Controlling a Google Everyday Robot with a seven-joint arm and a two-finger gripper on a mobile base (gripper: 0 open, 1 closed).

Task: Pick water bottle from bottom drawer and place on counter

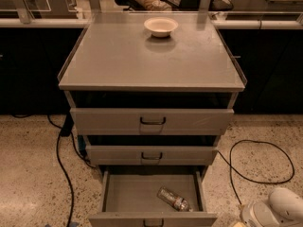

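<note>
Camera view: the bottom drawer (124,194) is pulled fully out at the foot of the grey cabinet, with its tray open to view and a small dark handle on its front panel. The water bottle (174,199) lies on its side on the floor of the bottom drawer, in the right half and near the front panel, set at an angle with one end toward the drawer's middle and the other toward its front right corner. Directly above the bottom drawer sit two wider drawers, the middle drawer (151,154) and the top drawer (151,121), both pushed in further than the bottom one. Above these is the bench (132,63), a flat grey top with a low raised lip. A pale bowl (161,26) stands upright near the rear edge of the bench, well apart from the bottom drawer. The gripper (277,211) appears as a white rounded housing low over the speckled floor (28,178), to the right of the bottom drawer and clear of it and of the water bottle; whether it is open or closed cannot be told. A black cable (230,171) lies on the floor between the bottom drawer and the gripper.
</note>
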